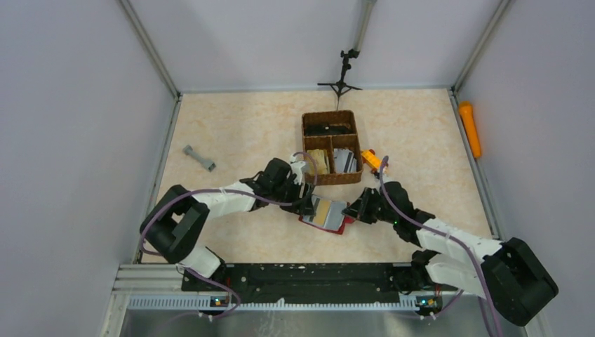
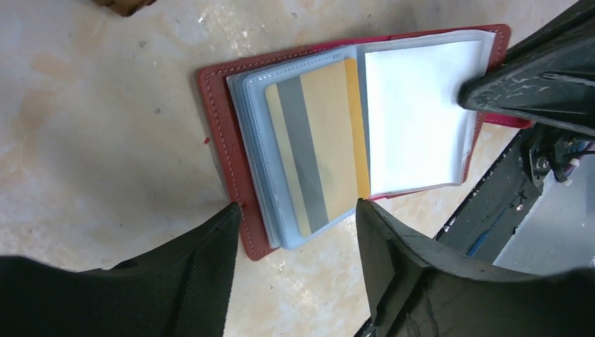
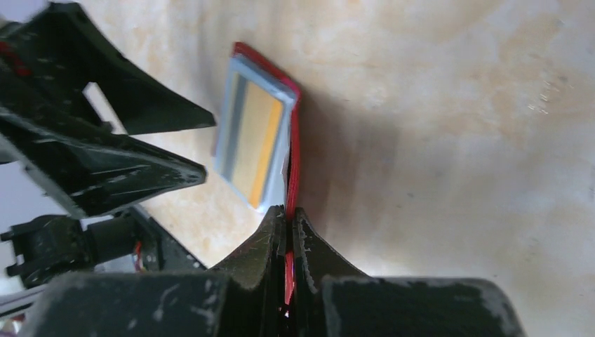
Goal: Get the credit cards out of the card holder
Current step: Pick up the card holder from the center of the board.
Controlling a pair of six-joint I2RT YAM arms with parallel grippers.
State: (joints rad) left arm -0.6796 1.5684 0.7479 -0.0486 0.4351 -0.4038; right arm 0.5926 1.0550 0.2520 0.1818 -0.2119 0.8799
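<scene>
Top external: card holder (image 1: pixel 326 214) lies open on the bench (image 1: pixel 238 126), just on the near side of the woven basket (image 1: pixel 306 140). L gripper (image 1: pixel 306 203) sits off the basket's near-L corner and R gripper (image 1: pixel 354 210) off its near-R corner, w/ the holder between the 2. Basket has 3 compartments: a dark item in the far 1, tan flat pieces in the near-L, grey ones in the near-R. They're too small for me to say more. A small orange-yellow thing (image 1: pixel 372 160) sits right by the basket's R wall. A grey dumbbell-shaped part (image 1: pixel 199 159) is well L of the basket, a long orange tool (image 1: pixel 469 128) well R of it, and a black tripod (image 1: pixel 342 77) just beyond its far side.

L wrist: holder shows a red stitched cover and a stack of clear sleeves. The top sleeve holds a tan card (image 2: pixel 323 147) w/ a grey stripe and orange edge; the facing sleeve (image 2: pixel 414 119) looks blank white. My L jaws are open, 1 finger either side of that card's end, and I can't confirm contact.

R wrist: R jaws are closed tight, pinching the holder's red cover at its edge.
</scene>
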